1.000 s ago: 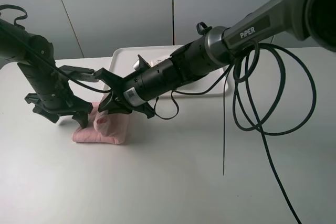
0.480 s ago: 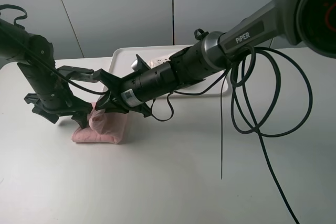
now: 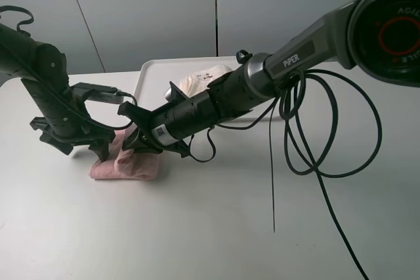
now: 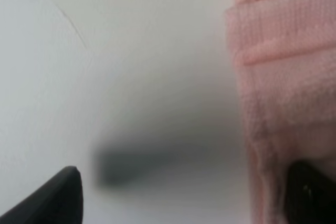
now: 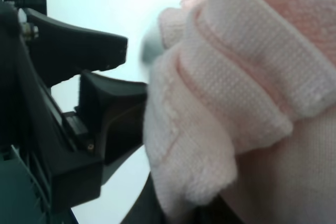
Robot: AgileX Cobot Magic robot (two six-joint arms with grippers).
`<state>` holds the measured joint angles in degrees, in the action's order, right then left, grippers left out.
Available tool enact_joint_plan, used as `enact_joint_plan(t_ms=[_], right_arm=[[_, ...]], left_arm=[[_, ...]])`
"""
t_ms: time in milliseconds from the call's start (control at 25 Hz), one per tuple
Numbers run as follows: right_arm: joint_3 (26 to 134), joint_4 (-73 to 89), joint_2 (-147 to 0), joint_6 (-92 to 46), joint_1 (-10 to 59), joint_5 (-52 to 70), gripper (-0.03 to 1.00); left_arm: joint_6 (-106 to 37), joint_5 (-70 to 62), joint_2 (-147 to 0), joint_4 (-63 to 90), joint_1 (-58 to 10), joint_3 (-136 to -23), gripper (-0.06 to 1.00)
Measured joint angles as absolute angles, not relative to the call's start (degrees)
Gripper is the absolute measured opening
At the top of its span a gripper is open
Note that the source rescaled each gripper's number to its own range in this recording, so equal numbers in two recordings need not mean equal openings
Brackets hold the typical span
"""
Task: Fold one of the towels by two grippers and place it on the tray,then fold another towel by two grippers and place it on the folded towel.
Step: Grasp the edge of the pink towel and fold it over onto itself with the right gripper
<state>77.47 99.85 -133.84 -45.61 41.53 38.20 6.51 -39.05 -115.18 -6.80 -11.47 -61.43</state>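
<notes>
The pale pink towel (image 3: 134,167) lies folded on the white table, left of centre. My right gripper (image 3: 129,147) reaches across from the right and is shut on a bunched edge of it, which fills the right wrist view as pink towel (image 5: 236,93). My left gripper (image 3: 98,151) stands open at the towel's left side. In the left wrist view one fingertip (image 4: 63,192) is over bare table and the other touches the pink towel (image 4: 278,77). The cream-white towel (image 3: 197,82) lies folded on the white tray (image 3: 149,70) behind.
Black cables (image 3: 328,155) from the right arm loop over the table on the right. Black parts of the left arm (image 5: 63,129) sit close beside the towel in the right wrist view. A grey wall stands behind the table.
My right gripper has moved down a little with the pink towel's edge, uncovering the cream-white towel on the tray. The left arm has barely moved.
</notes>
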Motion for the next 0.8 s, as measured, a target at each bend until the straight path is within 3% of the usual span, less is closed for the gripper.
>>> enact_joint_plan(t_ms=[800], right_arm=[[78.0, 99.8, -133.9, -44.8, 41.6, 39.2, 0.05]], left_arm=[[5.4, -47.9, -116.1, -5.7, -11.5, -65.9, 0.99]])
